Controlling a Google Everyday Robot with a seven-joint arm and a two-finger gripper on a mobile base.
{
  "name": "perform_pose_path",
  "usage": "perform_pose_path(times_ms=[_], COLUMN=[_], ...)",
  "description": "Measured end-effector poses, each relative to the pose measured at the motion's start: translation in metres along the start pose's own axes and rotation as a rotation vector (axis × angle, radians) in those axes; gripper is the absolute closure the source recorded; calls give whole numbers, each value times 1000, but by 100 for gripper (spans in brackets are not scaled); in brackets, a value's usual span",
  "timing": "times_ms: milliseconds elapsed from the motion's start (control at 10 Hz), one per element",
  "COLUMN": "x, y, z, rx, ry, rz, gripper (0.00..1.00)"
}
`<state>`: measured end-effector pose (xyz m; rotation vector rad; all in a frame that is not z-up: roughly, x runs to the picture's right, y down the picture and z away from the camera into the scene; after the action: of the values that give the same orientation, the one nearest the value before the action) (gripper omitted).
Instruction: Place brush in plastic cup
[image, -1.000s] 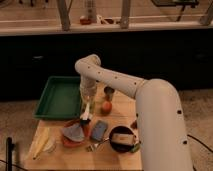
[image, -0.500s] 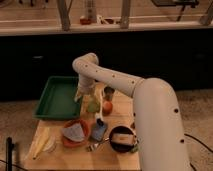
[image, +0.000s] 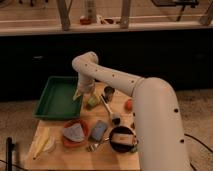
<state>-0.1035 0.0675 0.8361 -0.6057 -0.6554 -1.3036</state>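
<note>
**Claw hangs at the tray's right edge, brush lies on the bench**

Camera view: The white arm (image: 125, 82) reaches in from the lower right, bends above the tray (image: 50, 102) and drops toward its right rim. The claw (image: 80, 93) sits at that rim, over the tray's right side. It is open and holds nothing.

A round green thing lies just right of the tray, close beside the claw and a little below it. The brush (image: 109, 109) lies flat on the bench (image: 60, 157), right of the tray and beyond the green thing. Its pale handle runs aslant from near the dark cup down to a dark head further from the tray. It is outside the cup.

The dark cup (image: 108, 91) stands right of the tray, past the green thing. In front of the tray lie an orange plate (image: 67, 142), a blue sponge (image: 98, 130), a fork (image: 95, 146) and a black bowl (image: 122, 138). The bowl is furthest from the tray.
</note>
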Motion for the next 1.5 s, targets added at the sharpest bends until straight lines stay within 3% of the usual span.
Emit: perform_pose_path(times_ms=[1500], x=[-8], y=[-1], z=[-5], rx=[-4], ry=[37], rz=[-15], gripper=[20])
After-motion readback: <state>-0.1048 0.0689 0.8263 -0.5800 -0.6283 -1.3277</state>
